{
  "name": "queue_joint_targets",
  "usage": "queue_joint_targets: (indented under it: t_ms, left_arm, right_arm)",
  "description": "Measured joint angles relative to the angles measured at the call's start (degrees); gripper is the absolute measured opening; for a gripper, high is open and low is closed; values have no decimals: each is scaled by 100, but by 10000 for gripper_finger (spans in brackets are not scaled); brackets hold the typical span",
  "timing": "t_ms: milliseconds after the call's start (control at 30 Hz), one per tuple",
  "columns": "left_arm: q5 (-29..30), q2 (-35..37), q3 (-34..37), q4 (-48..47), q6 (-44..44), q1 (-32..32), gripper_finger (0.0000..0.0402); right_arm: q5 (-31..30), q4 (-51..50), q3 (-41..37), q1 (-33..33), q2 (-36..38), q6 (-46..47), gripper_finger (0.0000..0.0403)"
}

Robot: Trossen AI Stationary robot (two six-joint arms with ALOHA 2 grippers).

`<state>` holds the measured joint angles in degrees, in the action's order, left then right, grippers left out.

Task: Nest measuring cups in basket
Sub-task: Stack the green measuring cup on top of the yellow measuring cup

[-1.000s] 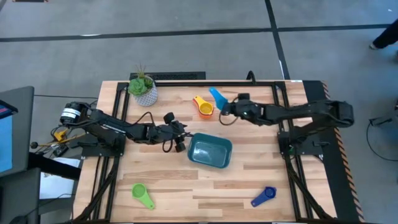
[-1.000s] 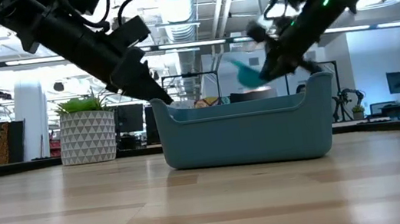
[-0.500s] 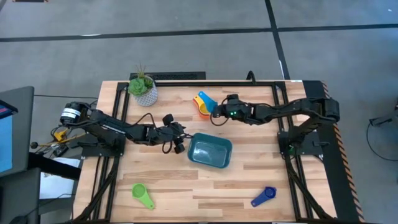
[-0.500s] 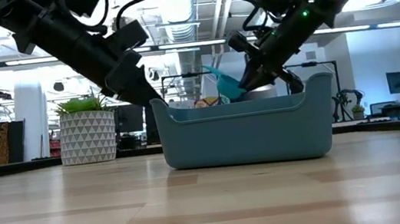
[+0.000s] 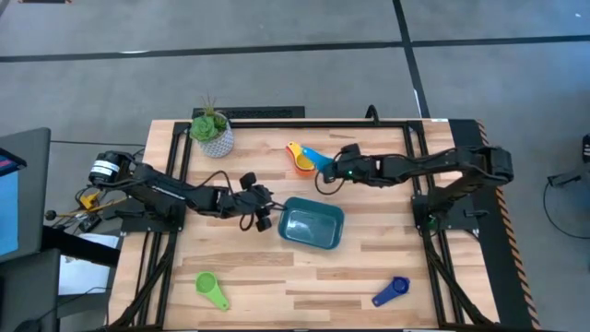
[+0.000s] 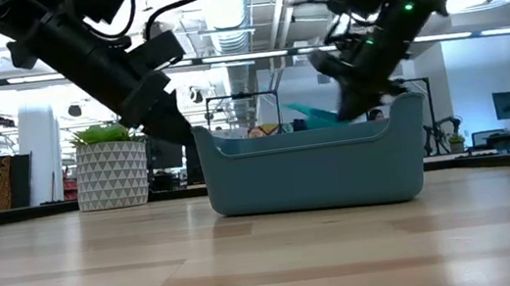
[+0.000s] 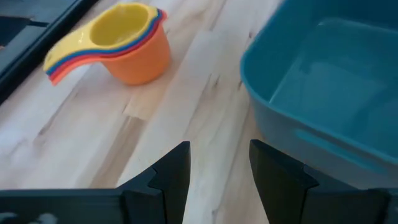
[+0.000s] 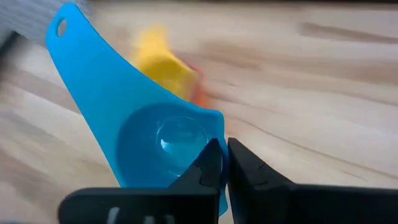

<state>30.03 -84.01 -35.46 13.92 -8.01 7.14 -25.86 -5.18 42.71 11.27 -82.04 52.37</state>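
A stack of nested cups (image 5: 300,160), orange outermost with yellow innermost (image 7: 124,43), stands on the table behind the teal basket (image 5: 311,225). My right gripper (image 5: 329,169) is shut on a light blue cup (image 8: 118,118) and holds it just right of the stack. The cup also shows above the basket's far wall in the low view (image 6: 315,113). My left gripper (image 7: 219,168) hovers open just left of the basket's left wall, nothing between its fingers. A green cup (image 5: 210,289) and a dark blue cup (image 5: 391,291) lie near the table's front edge. My right gripper pinches the light blue cup's bowl rim (image 8: 208,134) between its two fingers, on the side opposite the handle (image 8: 62,28). The fingers come from the table's right, slanting down. The cup is lifted clear of the table, and its handle points away from the gripper toward the stack.
A white patterned pot with a green plant (image 5: 212,134) stands at the far left of the table. A black frame rail (image 5: 277,121) runs along the far edge. Bare wood lies between the basket and the two front cups.
My right gripper has sunk and rolled with the light blue cup. The cup has tipped from steeply tilted to nearly level and sits lower.
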Motion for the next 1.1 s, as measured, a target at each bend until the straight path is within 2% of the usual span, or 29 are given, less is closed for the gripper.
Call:
queue_joint_targets:
  t_ms: [67,200,300,567,733,900,1000,1100]
  left_arm:
    - [42,0,0,-80,-84,47,156]
    - [63,0,0,-283,-275,184,156]
    - [22,32,0,-678,-411,350,156]
    - [-252,822,-233,-2342,-1353,869,156]
    - [-327,1428,-449,-2858,-1792,1276,156]
    - [-1183,1905,-501,-3288,-2244,1630,156]
    - [-1782,2078,-501,-3675,-2891,1911,156]
    - [-2089,2094,-498,-4062,-3625,2347,156]
  right_arm:
    - [-39,-951,8,-51,141,26,23]
    - [-402,-2992,-39,-470,348,786,18]
    - [-406,-3559,-244,-843,591,1278,25]
    - [263,-3578,-916,-1279,819,1832,23]
    - [309,-3249,-1206,-1565,789,2234,32]
    - [364,-3271,-1223,-1826,786,2317,67]
    - [353,-3271,-1223,-1933,792,2331,96]
    - [221,-3249,-1223,-2062,792,2398,137]
